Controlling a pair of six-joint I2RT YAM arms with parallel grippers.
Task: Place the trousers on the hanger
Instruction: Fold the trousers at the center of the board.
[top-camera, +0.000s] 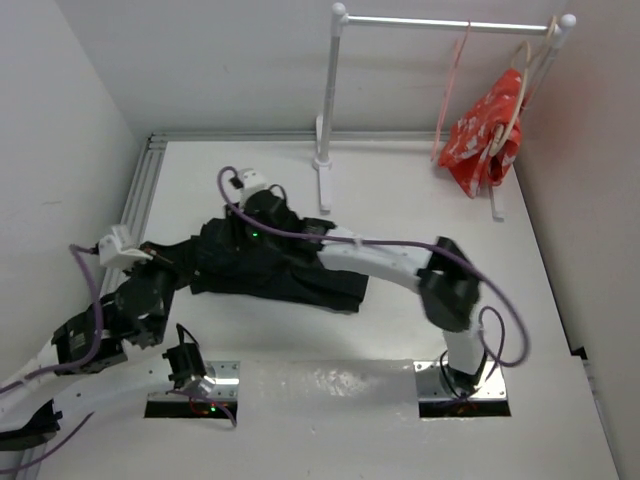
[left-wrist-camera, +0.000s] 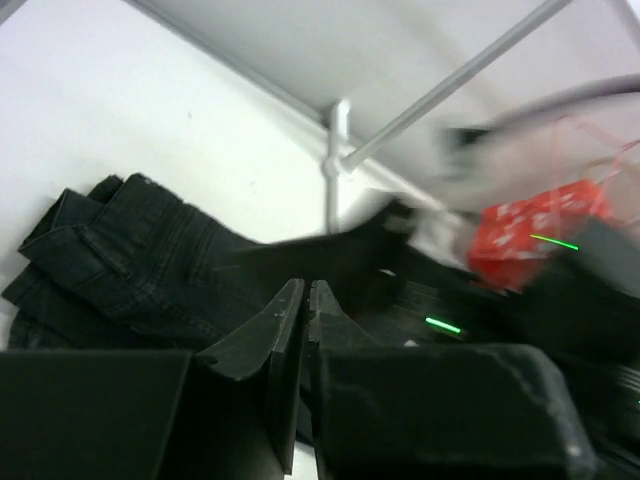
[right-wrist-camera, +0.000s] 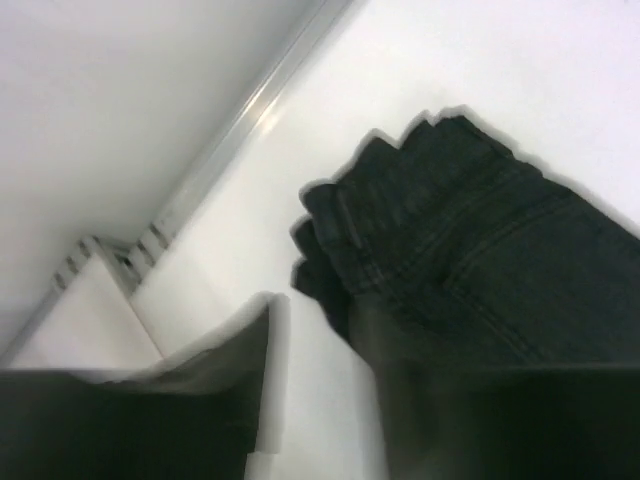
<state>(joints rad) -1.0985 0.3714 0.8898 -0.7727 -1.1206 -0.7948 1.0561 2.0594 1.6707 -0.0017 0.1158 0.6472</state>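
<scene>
The black trousers (top-camera: 290, 270) lie crumpled on the white table, left of centre. My right gripper (top-camera: 245, 222) hovers over their far left end. In the right wrist view it (right-wrist-camera: 320, 345) is open, with bare table between the fingers and the right finger (right-wrist-camera: 410, 370) against the edge of the trousers (right-wrist-camera: 480, 250). My left gripper (top-camera: 172, 262) sits at the near left edge of the trousers. Its jaws (left-wrist-camera: 305, 300) are shut with nothing between them, pointing over the trousers (left-wrist-camera: 130, 260). The thin pink-red hanger (top-camera: 455, 85) hangs on the rack's rail at the back right.
A white clothes rack (top-camera: 328, 110) stands at the back, with its foot (top-camera: 323, 185) just behind the trousers. A beige hanger (top-camera: 518, 95) with a red patterned cloth (top-camera: 485, 135) hangs beside the pink one. Walls close in on the left and right. A metal rail (top-camera: 140, 200) lines the left edge.
</scene>
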